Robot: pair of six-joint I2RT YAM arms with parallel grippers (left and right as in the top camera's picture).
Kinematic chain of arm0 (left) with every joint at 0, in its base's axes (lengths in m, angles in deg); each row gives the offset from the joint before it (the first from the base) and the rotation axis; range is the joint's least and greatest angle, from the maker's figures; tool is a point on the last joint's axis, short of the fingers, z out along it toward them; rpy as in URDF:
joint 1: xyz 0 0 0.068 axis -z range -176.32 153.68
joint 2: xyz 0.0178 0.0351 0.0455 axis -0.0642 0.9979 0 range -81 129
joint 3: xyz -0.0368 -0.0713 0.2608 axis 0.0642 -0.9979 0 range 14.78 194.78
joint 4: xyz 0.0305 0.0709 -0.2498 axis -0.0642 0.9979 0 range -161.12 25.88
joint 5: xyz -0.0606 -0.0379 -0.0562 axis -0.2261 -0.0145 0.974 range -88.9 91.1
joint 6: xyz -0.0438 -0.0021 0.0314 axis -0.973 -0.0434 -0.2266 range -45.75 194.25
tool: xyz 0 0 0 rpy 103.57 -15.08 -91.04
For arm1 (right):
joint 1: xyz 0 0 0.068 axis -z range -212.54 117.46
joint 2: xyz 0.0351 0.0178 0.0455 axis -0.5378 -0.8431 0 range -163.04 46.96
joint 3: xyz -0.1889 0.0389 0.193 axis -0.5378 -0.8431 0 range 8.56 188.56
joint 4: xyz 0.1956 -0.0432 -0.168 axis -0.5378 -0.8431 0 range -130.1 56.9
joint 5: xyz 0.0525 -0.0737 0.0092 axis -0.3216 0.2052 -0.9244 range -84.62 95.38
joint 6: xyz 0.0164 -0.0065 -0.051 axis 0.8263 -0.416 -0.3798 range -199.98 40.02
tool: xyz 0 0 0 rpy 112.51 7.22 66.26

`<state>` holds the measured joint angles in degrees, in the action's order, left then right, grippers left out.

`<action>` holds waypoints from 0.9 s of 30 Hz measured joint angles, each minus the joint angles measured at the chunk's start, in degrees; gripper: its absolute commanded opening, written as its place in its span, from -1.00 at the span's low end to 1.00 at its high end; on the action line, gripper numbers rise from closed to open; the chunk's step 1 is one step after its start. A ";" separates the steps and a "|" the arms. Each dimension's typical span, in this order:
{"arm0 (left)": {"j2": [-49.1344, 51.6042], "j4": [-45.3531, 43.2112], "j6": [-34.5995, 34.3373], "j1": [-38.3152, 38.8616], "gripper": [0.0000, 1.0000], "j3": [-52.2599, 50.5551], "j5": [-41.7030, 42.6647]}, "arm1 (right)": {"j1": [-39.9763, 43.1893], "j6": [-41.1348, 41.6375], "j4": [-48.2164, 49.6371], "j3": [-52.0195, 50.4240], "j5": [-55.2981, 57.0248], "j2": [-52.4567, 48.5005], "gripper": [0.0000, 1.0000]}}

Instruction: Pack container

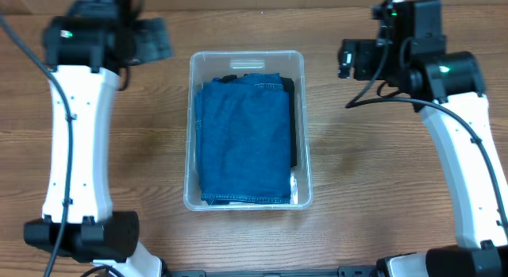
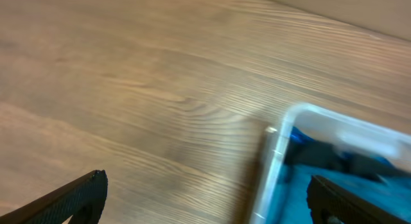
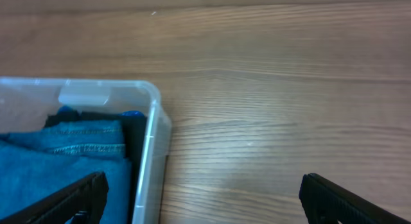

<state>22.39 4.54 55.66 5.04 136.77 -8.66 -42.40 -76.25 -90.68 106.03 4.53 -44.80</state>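
The clear rectangular container (image 1: 246, 64) sits at the middle of the wooden table. A folded blue denim cloth (image 1: 244, 142) fills it, with a dark cloth edge along its right side. My left gripper (image 1: 151, 40) is open and empty, raised at the container's far left corner; its wrist view shows the container's corner (image 2: 282, 137) and the cloth (image 2: 308, 185) between the fingers (image 2: 205, 198). My right gripper (image 1: 353, 59) is open and empty, raised right of the container's far right corner. Its wrist view shows the container's wall (image 3: 151, 140), with the blue cloth (image 3: 70, 153) beside it.
The wooden table (image 1: 381, 174) surrounds the container. Both white arms run down the left (image 1: 75, 142) and right (image 1: 468, 166) sides to their bases at the front edge.
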 measured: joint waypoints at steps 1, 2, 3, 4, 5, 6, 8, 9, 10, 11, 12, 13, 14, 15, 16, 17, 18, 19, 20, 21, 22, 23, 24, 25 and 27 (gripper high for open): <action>0.68 0.04 -0.28 -1.60 1.00 -0.04 0.37 | -0.37 -0.81 2.25 0.00 -0.24 -0.98 1.00; 1.60 0.07 -0.61 -3.41 1.00 -0.04 1.03 | -0.44 -1.62 4.07 0.00 -0.37 -2.25 1.00; 2.05 0.61 -0.61 -4.55 1.00 -0.07 1.62 | -0.37 -2.54 3.93 0.00 -0.35 -2.71 1.00; 2.08 1.49 -0.50 -5.11 1.00 -0.09 1.88 | -0.28 -3.23 3.28 0.00 -0.39 -2.69 1.00; 2.05 3.10 -0.35 -5.64 1.00 -0.11 2.29 | -0.17 -3.32 2.25 0.00 -0.52 -2.36 1.00; 2.01 3.85 0.02 -5.88 1.00 -0.11 2.47 | -0.09 -2.99 1.57 0.00 -0.72 -1.90 1.00; 1.60 5.25 1.07 -5.68 0.99 -0.28 3.15 | 0.13 -2.01 0.02 0.00 -0.85 -0.15 1.00; 0.50 6.08 1.53 -5.16 0.99 -0.90 3.56 | 0.20 -1.68 -1.01 -0.04 -0.87 2.05 1.00; -2.29 7.13 2.21 -3.63 1.00 -2.16 3.76 | 0.22 -1.31 -1.70 -0.15 -0.87 4.92 1.00; -5.40 6.60 2.45 -1.95 1.00 -3.48 3.61 | 0.20 -1.05 -1.60 -0.70 -0.87 7.96 1.00; -9.38 5.22 2.49 -0.11 1.00 -6.05 3.08 | 0.20 -0.61 -1.14 -1.97 -0.74 11.39 1.00; -16.39 3.87 2.51 2.99 1.00 -10.49 2.62 | 0.20 -0.02 -0.52 -4.70 -0.61 17.55 1.00; -23.56 1.20 2.51 5.68 1.00 -15.28 2.38 | 0.20 0.22 1.01 -7.63 -0.48 22.10 1.00; -31.45 -1.49 2.51 7.37 1.00 -21.46 2.03 | 0.20 0.57 2.84 -12.07 -0.37 27.96 1.00; -37.46 -3.32 2.51 7.93 1.00 -26.32 1.73 | 0.35 0.74 5.86 -18.86 -0.20 35.01 1.00; -45.44 -6.36 2.51 8.41 1.00 -34.23 1.33 | 0.42 0.79 5.25 -24.85 -0.13 40.87 1.00; -50.23 -8.11 2.49 8.41 1.00 -38.93 1.09 | 0.46 0.81 6.71 -28.52 0.24 45.20 1.00; -56.15 -10.38 2.49 8.44 1.00 -45.38 0.31 | 0.42 1.27 9.14 -33.79 1.36 50.42 1.00; -61.72 -11.32 2.49 8.41 1.00 -51.45 -0.70 | 0.46 2.08 9.09 -38.32 2.91 55.10 1.00; -65.72 -11.32 2.49 8.44 1.00 -55.19 -1.22 | 0.46 2.89 8.59 -43.21 5.49 61.24 1.00; -71.01 -13.16 2.49 8.41 1.00 -59.71 -2.08 | 0.46 3.63 8.24 -46.31 7.06 65.16 1.00; -74.47 -13.31 2.49 8.41 1.00 -62.34 -2.58 | 0.46 4.07 6.47 -48.35 8.68 66.84 1.00; -75.76 -11.78 2.47 8.41 1.00 -63.39 -2.86 | 0.46 4.44 0.87 -49.42 9.42 67.01 1.00; -76.74 -7.15 2.49 8.41 1.00 -64.37 -2.99 | 0.46 4.66 -5.88 -50.80 10.08 66.93 1.00; -77.11 -2.58 2.47 8.41 1.00 -65.07 -3.06 | 0.46 4.85 -8.50 -51.39 10.34 66.86 1.00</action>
<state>-54.72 1.96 58.13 13.46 71.71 -11.72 -41.95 -71.40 -99.18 54.65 14.87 22.06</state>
